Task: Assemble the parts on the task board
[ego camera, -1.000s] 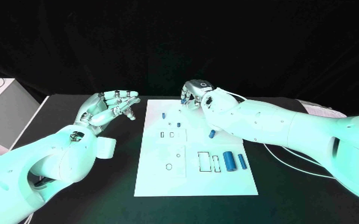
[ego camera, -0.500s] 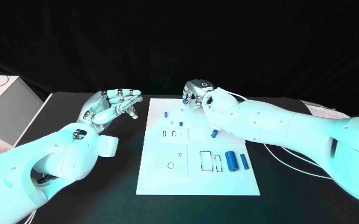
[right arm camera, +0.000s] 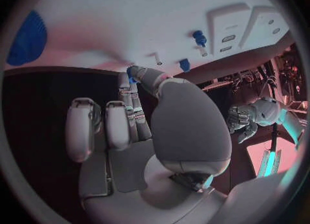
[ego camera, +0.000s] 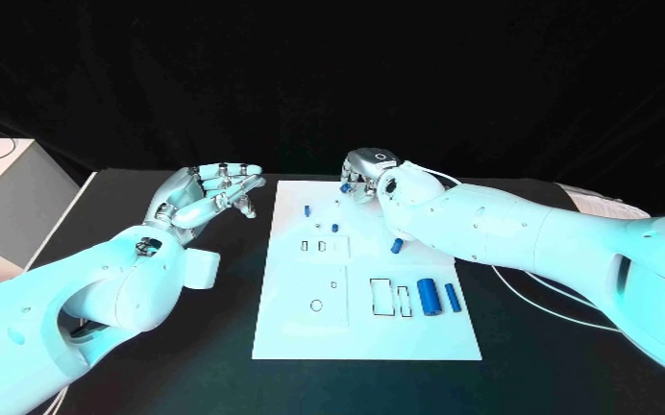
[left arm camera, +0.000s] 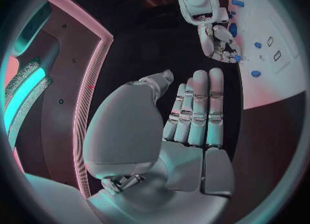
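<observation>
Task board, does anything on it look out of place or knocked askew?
One small blue part lies tilted on the task board's right half, away from the outlined slots, so it looks loose rather than placed. Two larger blue cylinders lie neatly side by side near the rectangular slots. Nothing looks spilled or damaged.

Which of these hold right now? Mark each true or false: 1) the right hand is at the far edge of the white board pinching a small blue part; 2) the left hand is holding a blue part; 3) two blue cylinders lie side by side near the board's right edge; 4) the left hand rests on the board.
1) True: the right hand, at the far edge of the flat white task board, pinches a small blue part in its fingers.
2) False: the left hand holds nothing, fingers apart.
3) True: the two blue cylinders lie beside each other there.
4) False: the left hand hovers over the black table, left of the board.
</observation>
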{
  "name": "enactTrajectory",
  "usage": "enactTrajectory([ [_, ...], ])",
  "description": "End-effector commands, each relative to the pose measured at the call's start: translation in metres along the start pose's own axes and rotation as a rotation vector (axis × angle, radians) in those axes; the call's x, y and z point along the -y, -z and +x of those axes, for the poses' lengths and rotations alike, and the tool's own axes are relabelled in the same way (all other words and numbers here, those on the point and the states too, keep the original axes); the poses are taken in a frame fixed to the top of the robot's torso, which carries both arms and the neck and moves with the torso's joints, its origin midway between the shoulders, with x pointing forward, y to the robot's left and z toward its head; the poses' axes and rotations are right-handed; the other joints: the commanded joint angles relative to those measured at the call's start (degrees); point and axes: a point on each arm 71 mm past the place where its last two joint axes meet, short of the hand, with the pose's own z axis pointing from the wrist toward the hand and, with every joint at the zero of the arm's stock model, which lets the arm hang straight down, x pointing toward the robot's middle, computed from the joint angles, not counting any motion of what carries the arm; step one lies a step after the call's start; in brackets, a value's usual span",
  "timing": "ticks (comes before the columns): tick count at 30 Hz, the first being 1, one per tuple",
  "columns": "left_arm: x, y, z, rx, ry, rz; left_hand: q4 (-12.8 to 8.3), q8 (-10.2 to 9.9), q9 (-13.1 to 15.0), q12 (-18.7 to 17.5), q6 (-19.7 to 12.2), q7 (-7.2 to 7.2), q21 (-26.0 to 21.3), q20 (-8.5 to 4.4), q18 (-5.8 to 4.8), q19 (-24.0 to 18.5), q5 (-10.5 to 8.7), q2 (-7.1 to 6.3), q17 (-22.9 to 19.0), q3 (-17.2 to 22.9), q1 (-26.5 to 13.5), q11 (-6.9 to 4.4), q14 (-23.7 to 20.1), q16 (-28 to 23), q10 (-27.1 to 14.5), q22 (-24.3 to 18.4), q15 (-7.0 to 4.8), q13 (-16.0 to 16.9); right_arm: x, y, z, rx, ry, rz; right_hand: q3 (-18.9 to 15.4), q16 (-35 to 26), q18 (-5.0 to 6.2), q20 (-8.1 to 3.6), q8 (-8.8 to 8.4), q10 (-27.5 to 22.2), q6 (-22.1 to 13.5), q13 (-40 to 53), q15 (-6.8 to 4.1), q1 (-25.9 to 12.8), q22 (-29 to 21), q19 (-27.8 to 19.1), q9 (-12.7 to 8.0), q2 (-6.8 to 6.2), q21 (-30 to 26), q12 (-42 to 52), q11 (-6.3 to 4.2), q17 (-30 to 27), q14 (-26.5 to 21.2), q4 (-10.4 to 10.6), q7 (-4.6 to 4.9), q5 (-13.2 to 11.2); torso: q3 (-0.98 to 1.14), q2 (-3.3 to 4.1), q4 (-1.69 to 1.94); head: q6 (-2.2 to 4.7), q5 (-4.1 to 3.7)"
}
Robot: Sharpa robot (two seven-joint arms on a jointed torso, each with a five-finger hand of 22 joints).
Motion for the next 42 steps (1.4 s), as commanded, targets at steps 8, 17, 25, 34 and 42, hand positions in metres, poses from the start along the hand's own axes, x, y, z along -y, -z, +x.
enactTrajectory([
  [8, 0.0016, -0.0004, 0.0028, -0.014, 0.0, 0.009, 0.05, -0.2, 0.09, -0.13, 0.53, 0.02, 0.46, -0.15, 0.75, -0.39, 0.01, 0.38, 0.08, 0.42, -0.17, -0.07, -0.43, 0.24, -0.07, 0.12, -0.1, 0.08, -0.0081, -0.0015, 0.0035, -0.009, 0.015, -0.02, 0.29, 0.28, -1.1, -0.24, 0.21, -0.16, 0.39, 0.06, -0.43, 0.15, -0.01, 0.63, -0.04, 0.36, 0.15, -0.21, 0.2, 0.04, 1.7, 0.01, 0.16, 0.35, -0.13, -0.02, 0.25, 0.01, -0.21],
  [17, 0.0018, -0.0005, 0.0032, -0.014, 0.0, 0.009, -0.02, -0.22, 0.12, -0.14, 0.52, 0.02, 0.94, -0.15, 0.77, -0.3, 0.01, 0.38, 0.11, 0.54, -0.24, -0.07, -0.42, 0.41, -0.09, 0.39, -0.11, 0.08, -0.0122, -0.0022, 0.0037, -0.007, 0.015, -0.027, 0.28, 0.32, -1.11, -0.22, 0.19, -0.2, 0.31, 0.06, -0.4, 0.08, 0.05, 0.63, 0.03, 0.33, 0.19, -0.22, 0.22, 0.09, 1.7, 0.02, 0.18, 0.3, -0.19, 0.01, 0.18, -0.09, -0.09],
  [25, 0.0016, -0.0008, 0.0032, -0.014, 0.0, 0.008, -0.02, -0.22, 0.12, -0.14, 0.52, 0.02, 0.94, -0.15, 0.77, -0.3, 0.01, 0.38, 0.11, 0.54, -0.24, -0.07, -0.42, 0.41, -0.09, 0.39, -0.11, 0.08, -0.0108, -0.0033, 0.006, -0.038, 0.026, -0.016, 0.07, 0.15, -0.95, 0.5, -1.66, -3.77, -3.38, -0.63, 0.55, -1.63, -0.68, 0.06, 0.16, -1.56, -0.44, -0.44, 1.36, -0.81, 1.37, 0.74, 1.25, 0.03, -0.19, 0.01, 0.16, -0.09, -0.09],
  [34, 0.0015, -0.0006, 0.0024, -0.013, -0.001, 0.006, -0.02, -0.22, 0.12, -0.14, 0.52, 0.02, 0.94, -0.15, 0.77, -0.3, 0.01, 0.38, 0.11, 0.54, -0.24, -0.07, -0.42, 0.41, -0.09, 0.39, -0.11, 0.08, -0.0056, -0.0035, 0.0062, -0.042, 0.04, 0.001, -1.49, -1.26, 0.03, 1.36, -4.25, -9.53, -8.0, -1.19, 1.25, -2.35, -5.11, -1.86, -0.16, -3.4, -3.99, -0.39, 2.15, -4.19, 0.43, 1.3, 1.54, -0.59, -0.14, 0.04, 0.1, -0.13, 0.05],
  [42, 0.0011, -0.0006, 0.0015, -0.012, -0.002, 0.005, -0.02, -0.22, 0.12, -0.14, 0.52, 0.02, 0.94, -0.15, 0.77, -0.3, 0.01, 0.38, 0.11, 0.54, -0.24, -0.07, -0.42, 0.41, -0.09, 0.39, -0.11, 0.08, -0.0035, -0.0003, 0.0025, 0.001, 0.031, -0.005, -6.04, -2.57, 0.83, 1.56, -5.42, -13.24, -9.84, -1.11, 1.43, -0.82, -9.27, -3.25, -0.15, -2.58, -7.64, -0.29, 2.44, -7.0, -0.16, 1.58, 0.81, -1.27, -0.07, 0.07, 0.03, -0.04, 0.02],
])
